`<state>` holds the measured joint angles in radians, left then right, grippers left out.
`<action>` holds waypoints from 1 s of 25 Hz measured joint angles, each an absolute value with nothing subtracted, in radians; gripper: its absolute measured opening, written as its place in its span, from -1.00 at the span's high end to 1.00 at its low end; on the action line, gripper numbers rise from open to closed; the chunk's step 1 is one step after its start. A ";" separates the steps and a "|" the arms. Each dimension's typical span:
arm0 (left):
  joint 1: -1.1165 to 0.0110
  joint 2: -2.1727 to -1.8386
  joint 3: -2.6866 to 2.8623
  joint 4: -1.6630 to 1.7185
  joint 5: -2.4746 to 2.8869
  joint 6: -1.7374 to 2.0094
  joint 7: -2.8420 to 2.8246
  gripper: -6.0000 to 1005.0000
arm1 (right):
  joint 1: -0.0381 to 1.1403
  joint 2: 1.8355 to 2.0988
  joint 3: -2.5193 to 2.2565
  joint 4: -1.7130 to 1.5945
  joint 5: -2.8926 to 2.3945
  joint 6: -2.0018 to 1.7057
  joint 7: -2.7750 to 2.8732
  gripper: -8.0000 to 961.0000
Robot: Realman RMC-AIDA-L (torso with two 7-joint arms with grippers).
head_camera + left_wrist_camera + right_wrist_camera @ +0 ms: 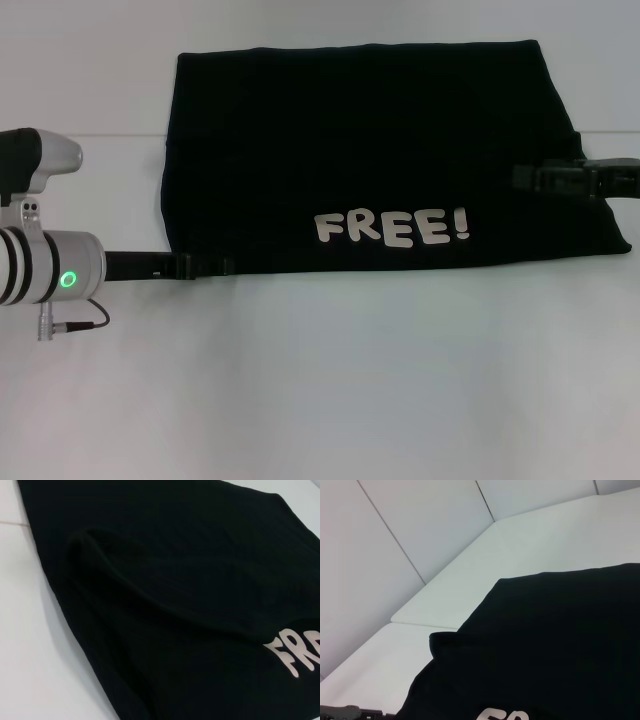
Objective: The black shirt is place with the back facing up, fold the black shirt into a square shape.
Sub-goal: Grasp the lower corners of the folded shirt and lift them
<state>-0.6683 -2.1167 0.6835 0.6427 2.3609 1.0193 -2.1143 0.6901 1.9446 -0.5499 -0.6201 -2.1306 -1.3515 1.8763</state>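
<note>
Now, black shirt [380, 150] folded across the white desk [320, 380], upper centre of frame, "FREE!" lettering [392, 228] showing, left end effector [205, 266] at its lower-left hem, right end effector [545, 178] at its right edge, grip on either impossible to tell

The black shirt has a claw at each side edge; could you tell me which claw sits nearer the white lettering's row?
The left claw, at the black shirt's near-left corner beside the "FREE!" lettering; the right claw is farther up.

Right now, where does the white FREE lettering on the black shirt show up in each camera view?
Head view: the FREE! lettering sits near the black shirt's front edge, right of centre.
Left wrist view: only the first letters show, cut off at the picture's edge.
Right wrist view: just the letter tops show at the edge.
Shared landmark: the lettering itself.
</note>
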 joint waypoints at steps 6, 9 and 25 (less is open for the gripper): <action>-0.669 -2.115 0.685 0.644 2.361 1.009 -2.108 -0.70 | 0.688 1.945 -0.544 -0.620 -2.131 -1.351 1.876 -0.62; -0.669 -2.111 0.682 0.643 2.361 1.004 -2.094 -0.63 | 0.684 1.945 -0.544 -0.620 -2.131 -1.352 1.877 -0.62; -0.671 -2.113 0.708 0.643 2.383 0.966 -2.087 0.61 | 0.675 1.937 -0.542 -0.621 -2.131 -1.362 1.883 -0.62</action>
<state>-0.6715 -2.1130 0.7075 0.6427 2.3834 0.9662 -2.0873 0.6750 1.9371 -0.5422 -0.6213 -2.1306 -1.3621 1.8829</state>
